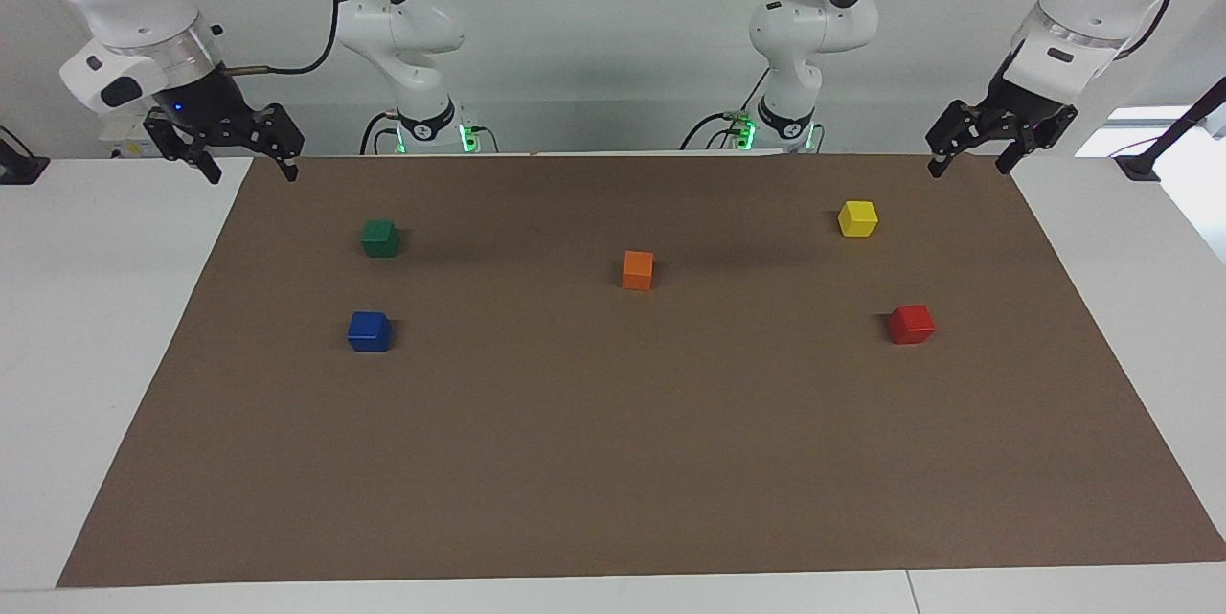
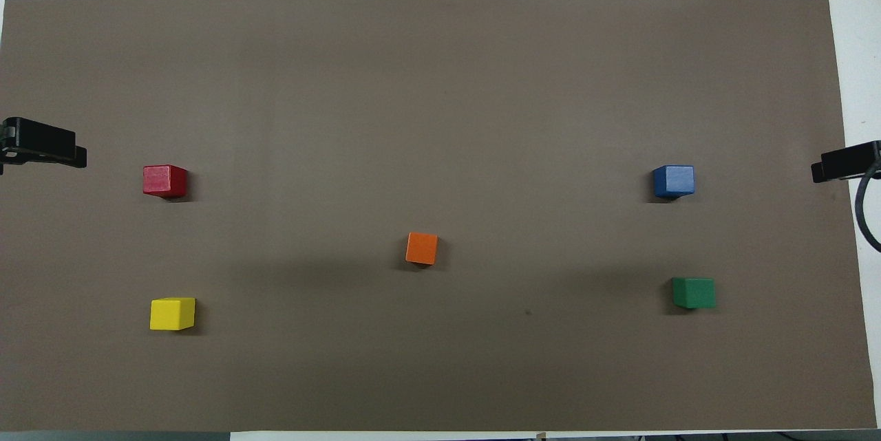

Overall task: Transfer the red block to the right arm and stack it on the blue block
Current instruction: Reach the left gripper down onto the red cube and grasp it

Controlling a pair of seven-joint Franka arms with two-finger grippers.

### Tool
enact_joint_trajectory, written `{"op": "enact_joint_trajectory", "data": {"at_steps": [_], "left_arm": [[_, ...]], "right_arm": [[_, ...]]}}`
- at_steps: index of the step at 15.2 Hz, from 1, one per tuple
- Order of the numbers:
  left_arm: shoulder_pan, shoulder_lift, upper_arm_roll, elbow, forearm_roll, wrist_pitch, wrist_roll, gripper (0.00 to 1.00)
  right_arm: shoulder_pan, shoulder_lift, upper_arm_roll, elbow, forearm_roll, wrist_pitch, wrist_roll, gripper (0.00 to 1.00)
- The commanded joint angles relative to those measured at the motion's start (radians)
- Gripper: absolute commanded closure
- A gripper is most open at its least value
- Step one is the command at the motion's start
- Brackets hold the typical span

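White table (image 1: pixel 96 355), brown mat (image 1: pixel 613 461)

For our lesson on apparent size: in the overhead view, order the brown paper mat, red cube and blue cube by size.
1. Brown paper mat, by far the largest.
2. Small red cube and small blue cube: they look alike, so no ranking.

red block (image 1: pixel 910 324) open all round, yellow cube (image 1: pixel 857 218) nearest, well apart

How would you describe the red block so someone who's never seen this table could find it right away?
On the brown mat, look toward the left arm's end, where two cubes sit. The red block is the one farther from the robots; its neighbour, the yellow block, lies nearer to them. The orange block sits mid-mat.
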Motion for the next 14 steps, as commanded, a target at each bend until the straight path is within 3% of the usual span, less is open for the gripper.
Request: {"op": "enact_joint_trajectory", "data": {"at_steps": [1, 7, 11, 14], "left_arm": [[-0.012, -0.018, 0.011, -0.026, 0.006, 0.006, -0.003, 0.0], [-0.011, -0.027, 0.022, -0.042, 0.006, -0.02, -0.014, 0.0], [0.03, -0.029, 0.031, -0.196, 0.007, 0.19, 0.029, 0.0], [0.044, -0.007, 0.031, -0.325, 0.03, 0.355, 0.078, 0.0]], "right_arm": [[-0.013, 0.003, 0.01, 0.007, -0.019, -0.004, -0.005, 0.0], [-0.017, 0.003, 0.01, 0.007, -0.019, -0.007, -0.014, 0.0], [-0.02, -0.009, 0.01, -0.009, -0.018, -0.014, -0.011, 0.0], [-0.02, -0.041, 0.01, -0.083, 0.002, 0.005, -0.009, 0.0]]}}
